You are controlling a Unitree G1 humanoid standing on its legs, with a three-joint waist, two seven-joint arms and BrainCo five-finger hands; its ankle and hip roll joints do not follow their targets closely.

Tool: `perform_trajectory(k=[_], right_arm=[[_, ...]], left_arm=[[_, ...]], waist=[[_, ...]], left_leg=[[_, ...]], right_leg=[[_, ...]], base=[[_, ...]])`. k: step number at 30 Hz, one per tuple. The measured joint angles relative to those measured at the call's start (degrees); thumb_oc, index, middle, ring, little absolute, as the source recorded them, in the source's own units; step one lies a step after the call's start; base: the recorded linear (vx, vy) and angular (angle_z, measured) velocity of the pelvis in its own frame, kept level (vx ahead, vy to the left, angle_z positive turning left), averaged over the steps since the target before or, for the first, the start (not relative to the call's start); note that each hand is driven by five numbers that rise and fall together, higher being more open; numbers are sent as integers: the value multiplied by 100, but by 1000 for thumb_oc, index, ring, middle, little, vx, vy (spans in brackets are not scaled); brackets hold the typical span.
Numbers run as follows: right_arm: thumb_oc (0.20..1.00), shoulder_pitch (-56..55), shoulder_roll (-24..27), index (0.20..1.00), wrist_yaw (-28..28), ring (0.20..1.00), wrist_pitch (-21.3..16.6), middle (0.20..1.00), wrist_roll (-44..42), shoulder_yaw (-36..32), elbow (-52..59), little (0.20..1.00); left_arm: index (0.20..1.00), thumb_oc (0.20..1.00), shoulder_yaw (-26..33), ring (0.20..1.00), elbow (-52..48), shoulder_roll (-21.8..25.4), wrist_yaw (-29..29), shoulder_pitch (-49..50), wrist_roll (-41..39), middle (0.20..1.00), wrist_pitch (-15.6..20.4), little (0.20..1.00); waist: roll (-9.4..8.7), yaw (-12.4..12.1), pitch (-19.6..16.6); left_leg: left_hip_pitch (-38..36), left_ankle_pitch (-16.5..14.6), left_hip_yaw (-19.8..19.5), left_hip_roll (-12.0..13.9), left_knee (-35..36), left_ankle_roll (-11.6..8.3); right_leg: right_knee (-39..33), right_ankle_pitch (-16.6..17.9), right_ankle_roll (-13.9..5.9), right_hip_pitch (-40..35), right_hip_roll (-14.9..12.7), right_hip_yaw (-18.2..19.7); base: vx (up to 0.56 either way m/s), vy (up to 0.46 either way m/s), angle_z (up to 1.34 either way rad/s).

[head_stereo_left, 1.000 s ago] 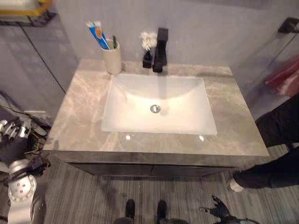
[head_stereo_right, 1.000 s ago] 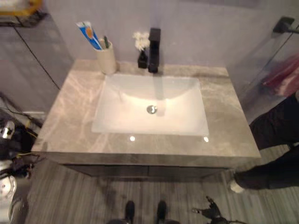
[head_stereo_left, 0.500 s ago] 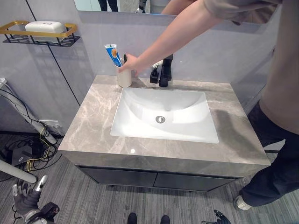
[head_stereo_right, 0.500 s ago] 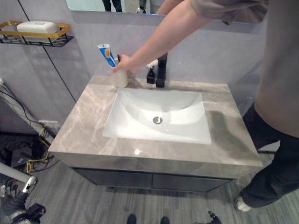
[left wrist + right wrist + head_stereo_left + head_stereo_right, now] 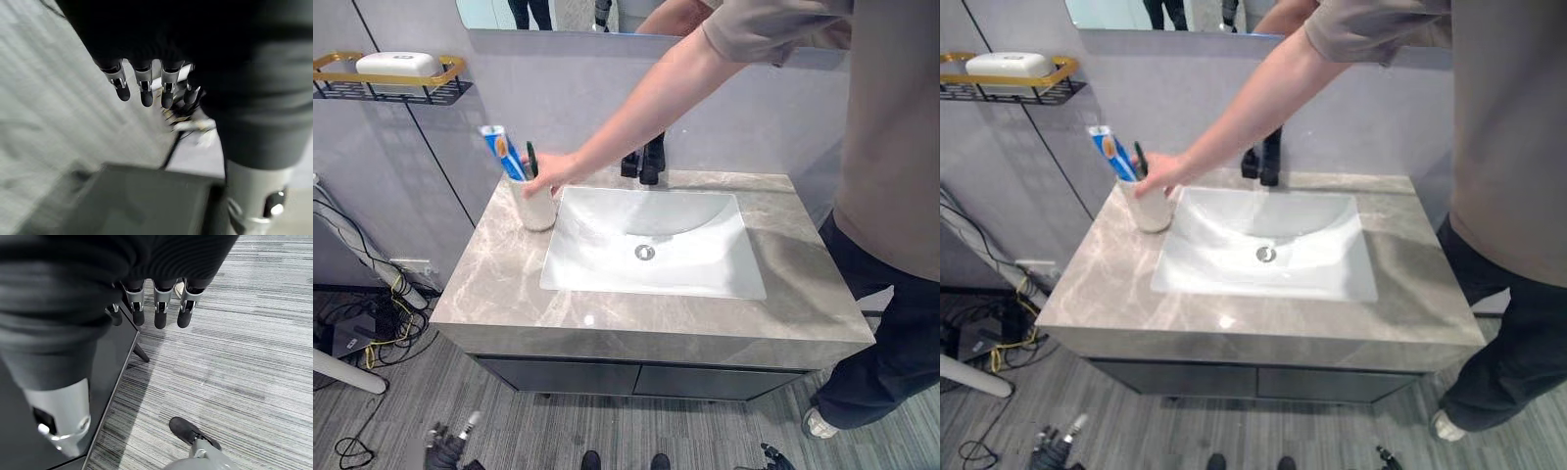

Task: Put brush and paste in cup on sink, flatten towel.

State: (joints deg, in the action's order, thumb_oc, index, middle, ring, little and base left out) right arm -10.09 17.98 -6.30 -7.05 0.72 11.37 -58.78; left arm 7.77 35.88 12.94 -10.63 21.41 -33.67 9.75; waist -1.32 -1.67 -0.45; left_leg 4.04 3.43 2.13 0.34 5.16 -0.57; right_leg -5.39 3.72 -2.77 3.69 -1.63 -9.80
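The grey marble vanity top (image 5: 499, 284) is the landmark here. Set into its middle is a white rectangular sink (image 5: 651, 245) with a round metal drain (image 5: 645, 253).

A person (image 5: 891, 186) in a tan shirt and dark trousers stands at the vanity's right end, one arm stretched across the back of the sink toward its left rear corner. That arm crosses in front of the black faucet (image 5: 652, 162), which stands at the middle of the vanity's back edge, so only the lower part of the faucet shows.

The person's hand (image 5: 551, 173) grips the rim of a cream cup (image 5: 534, 207), which stands upright on the vanity top just left of the sink's rear corner. A blue and white toothpaste tube (image 5: 502, 151) leans out of the cup to the left, and a dark green toothbrush (image 5: 531, 160) stands in it beside the tube, partly hidden by the person's fingers.

On the wall to the left of the vanity hangs a gold and black wire shelf (image 5: 391, 83) carrying a white soap dish (image 5: 399, 65). Above the vanity runs the lower edge of a mirror (image 5: 558, 14).

The left hand (image 5: 146, 88) hangs low beside the vanity's dark cabinet, fingers straight and relaxed, holding nothing. The right hand (image 5: 159, 308) hangs over the striped grey floor (image 5: 234, 347), fingers likewise straight and empty.
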Motion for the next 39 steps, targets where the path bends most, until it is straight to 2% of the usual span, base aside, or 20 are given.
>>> perform_trajectory(k=[4, 16, 22, 25, 32, 34, 36, 38, 39], right_arm=[[1000, 22, -2, 1000, -3, 1000, -1, 1000, -4, 7, -9, 1000], [1000, 23, 8, 1000, -6, 1000, 1, 1000, -4, 13, 6, 1000], [1000, 31, 12, 1000, -3, 1000, 2, 1000, -1, 40, 170, 1000], [1000, 37, 32, 1000, 2, 1000, 2, 1000, 1, 43, 196, 1000], [1000, 141, 143, 1000, 12, 1000, 8, 1000, 2, 64, 194, 1000], [1000, 177, 184, 1000, 20, 1000, 8, 1000, 4, 136, 161, 1000], [1000, 201, 229, 1000, 35, 1000, 2, 1000, 3, 164, 98, 1000], [1000, 209, 237, 1000, 43, 1000, 2, 1000, 6, 190, 12, 1000], [1000, 222, 242, 1000, 49, 1000, 2, 1000, 6, 270, -52, 1000]], left_arm=[[1000, 1000, -459, 1000, 675, 10, 239, -58, 101, 1000, -130, 1000], [1000, 1000, -413, 1000, -88, 38, 424, 31, 113, 1000, -232, 1000], [1000, 1000, -532, 1000, -936, 123, 556, 353, 271, 1000, -249, 1000], [1000, 1000, -779, 1000, -1625, 459, 749, 596, 270, 1000, -275, 1000], [1000, 1000, -919, 1000, -2746, 1065, 1187, 1010, 209, 1000, -411, 1000], [1000, 1000, -1034, 1000, -3128, 1498, 1376, 1170, 199, 1000, -469, 1000], [1000, 1000, -1027, 1000, -4034, 2128, 1556, 1685, 135, 1000, -525, 1000], [1000, 1000, -999, 1000, -4525, 2387, 1622, 2027, -9, 1000, -536, 1000], [598, 598, -968, 598, -4836, 2550, 1682, 2246, -16, 598, -537, 598]], waist=[[50, 70, 15], [47, 84, 20], [45, 82, 37], [68, 79, 68], [189, 77, 154], [215, 62, 168], [233, 27, 176], [259, -13, 192], [260, -42, 200]], left_leg=[[3, -5, 14, -2, 0, 8], [-4, -9, 11, 1, 10, 11], [-10, -10, -9, 1, 20, 13], [-13, -10, -17, 1, 23, 13], [-21, -11, -23, 1, 23, 12], [-15, -18, -21, 1, 12, 6], [-13, -7, -13, 6, 1, -22], [-4, -9, -8, 4, 5, -24], [2, -9, -9, 4, 7, -25]], right_leg=[[0, 0, 1, 10, -2, 12], [0, -1, 1, -19, 0, 11], [0, -3, 0, -37, 0, -3], [0, -4, -1, -44, 0, -11], [0, -5, -3, -55, 1, -15], [0, -5, -10, -48, 0, -15], [0, -2, -20, -41, 3, -13], [0, 0, -23, -32, 1, -9], [0, 0, -23, -23, 1, -9]], base=[[0, 0, 0], [0, 0, 0], [0, 0, 0], [0, 0, 0], [0, 0, 0], [0, 0, 0], [-42, -37, -2], [-17, -14, -1], [0, 0, 0]])
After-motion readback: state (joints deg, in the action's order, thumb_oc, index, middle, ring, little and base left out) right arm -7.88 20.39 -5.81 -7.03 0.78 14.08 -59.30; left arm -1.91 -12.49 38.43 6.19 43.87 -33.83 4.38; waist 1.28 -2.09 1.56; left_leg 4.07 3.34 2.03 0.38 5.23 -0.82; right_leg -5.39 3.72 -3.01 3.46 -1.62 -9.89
